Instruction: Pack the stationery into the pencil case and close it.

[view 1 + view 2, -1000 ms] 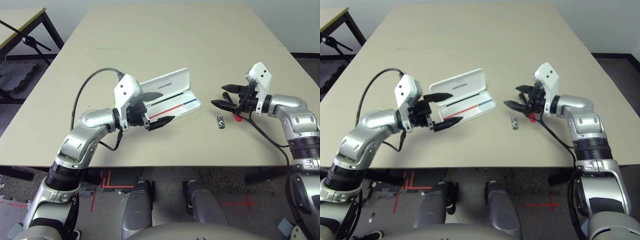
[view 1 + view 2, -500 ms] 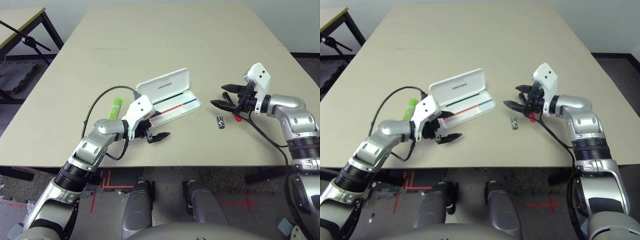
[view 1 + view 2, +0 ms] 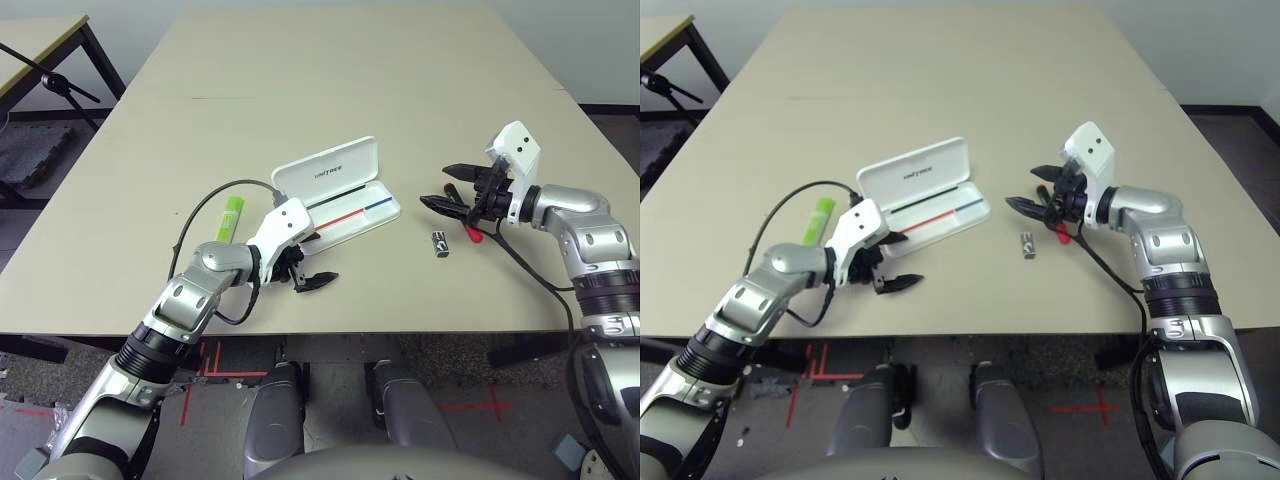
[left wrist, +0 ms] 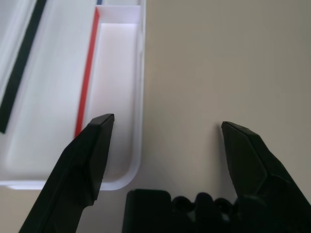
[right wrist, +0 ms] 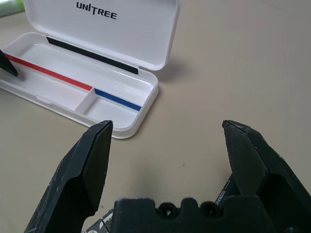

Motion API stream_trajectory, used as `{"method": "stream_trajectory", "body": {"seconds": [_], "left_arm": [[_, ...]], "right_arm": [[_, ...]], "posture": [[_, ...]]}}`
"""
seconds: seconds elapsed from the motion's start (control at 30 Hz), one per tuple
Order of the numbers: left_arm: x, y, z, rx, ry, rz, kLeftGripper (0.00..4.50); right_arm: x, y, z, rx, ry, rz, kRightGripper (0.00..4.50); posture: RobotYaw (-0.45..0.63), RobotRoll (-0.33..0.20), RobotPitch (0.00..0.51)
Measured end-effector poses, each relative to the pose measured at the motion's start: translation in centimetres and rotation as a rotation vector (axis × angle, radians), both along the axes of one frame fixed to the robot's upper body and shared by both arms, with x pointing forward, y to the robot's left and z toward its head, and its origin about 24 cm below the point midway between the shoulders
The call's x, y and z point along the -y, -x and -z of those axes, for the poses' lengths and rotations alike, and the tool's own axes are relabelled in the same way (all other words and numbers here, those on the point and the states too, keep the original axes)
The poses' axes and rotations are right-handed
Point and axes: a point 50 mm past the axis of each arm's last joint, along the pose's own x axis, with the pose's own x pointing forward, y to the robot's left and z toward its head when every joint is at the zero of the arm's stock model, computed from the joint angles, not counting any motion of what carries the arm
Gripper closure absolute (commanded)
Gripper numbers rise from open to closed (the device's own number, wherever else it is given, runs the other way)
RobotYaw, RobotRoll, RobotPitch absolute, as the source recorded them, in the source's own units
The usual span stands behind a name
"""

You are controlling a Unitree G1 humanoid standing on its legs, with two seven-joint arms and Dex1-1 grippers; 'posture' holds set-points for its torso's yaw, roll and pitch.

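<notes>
White plastic marks the centre of our work: the pencil case [image 3: 338,193] lies open on the tan table [image 3: 330,80], lid propped up behind the tray, whose compartments look empty. None of the stationery is packed yet, so we judge ourselves at the very start, lining up to grip the case's edge. Our left gripper [image 3: 306,270] hangs low over the table just in front of the case's near left corner, jaws spread wide and holding nothing; in the left wrist view one fingertip [image 4: 99,133] sits over the tray's rim. The lime-green highlighter [image 3: 231,216] lies on the table to the left of the case, beside our left forearm. Our right gripper [image 3: 448,188] hovers to the right of the case, jaws likewise wide apart and empty, above the red marker [image 3: 473,234], with the tiny black-and-silver piece [image 3: 439,243] near it. Next we probably need to close the left gripper on the case's edge and turn the case straight.
</notes>
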Motion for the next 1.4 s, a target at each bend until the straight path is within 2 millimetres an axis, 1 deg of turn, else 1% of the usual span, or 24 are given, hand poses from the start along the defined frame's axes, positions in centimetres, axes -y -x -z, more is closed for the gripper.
{"method": "stream_trajectory", "body": {"seconds": [0.07, 0.13, 0.23, 0.27, 0.4, 0.43, 0.7, 0.83, 1.0, 1.13, 1.27, 1.4], "left_arm": [[0.1, 0.0, 0.1, -0.014, 0.005, 0.002, 0.41], [0.1, 0.0, 0.1, -0.018, 0.006, 0.004, 0.99], [0.0, -0.2, 0.0, -0.021, 0.005, -0.004, 2.14], [0.0, -0.3, -0.1, -0.021, 0.005, -0.008, 2.61], [-0.2, -0.5, -0.1, -0.019, 0.004, -0.017, 4.16], [-0.2, -0.5, -0.2, -0.016, 0.001, -0.018, 4.48], [-0.3, -0.7, -0.5, 0.017, -0.035, 0.01, 4.48], [-0.8, -0.9, -1.6, 0.087, -0.074, 0.055, 4.48], [-1.4, -0.5, -2.6, 0.149, -0.098, 0.199, 4.48], [-1.8, 0.2, -3.2, 0.183, -0.111, 0.342, 4.48], [-2.1, 0.6, -3.2, 0.175, -0.116, 0.424, 4.48], [-2.5, 0.6, -2.9, 0.156, -0.124, 0.448, 4.48]], "right_arm": [[0.1, 0.0, -0.1, -0.001, 0.003, -0.004, 0.0], [0.2, 0.1, -0.2, -0.003, 0.008, -0.007, 0.0], [0.3, 0.3, -0.4, -0.011, 0.014, -0.024, 0.0], [0.3, 0.5, -0.4, -0.016, 0.019, -0.032, 0.0], [0.3, 1.0, -0.5, -0.038, 0.027, -0.063, 0.0], [0.4, 1.1, -0.5, -0.046, 0.029, -0.068, 0.0], [0.4, 1.6, -1.3, -0.053, 0.051, -0.097, 0.0], [0.3, 1.9, -1.4, -0.055, 0.057, -0.119, 0.0], [0.2, 2.3, -1.0, -0.09, 0.054, -0.15, 0.0], [0.0, 2.9, -1.3, -0.118, 0.039, -0.202, 0.0], [0.1, 4.0, -1.4, -0.17, 0.057, -0.268, 0.0], [-0.1, 4.9, -0.6, -0.232, 0.08, -0.321, 0.0]], "posture": [[-0.07, 0.0, 0.137], [-0.07, 0.0, 0.137], [-0.07, 0.0, 0.137], [-0.08, 0.0, 0.136], [-0.08, 0.0, 0.135], [-0.08, 0.0, 0.135], [-0.08, 0.0, 0.13], [-0.07, 0.0, 0.129], [-0.07, 0.0, 0.127], [-0.07, 0.0, 0.126], [-0.07, 0.0, 0.125], [-0.08, 0.0, 0.123]]}}
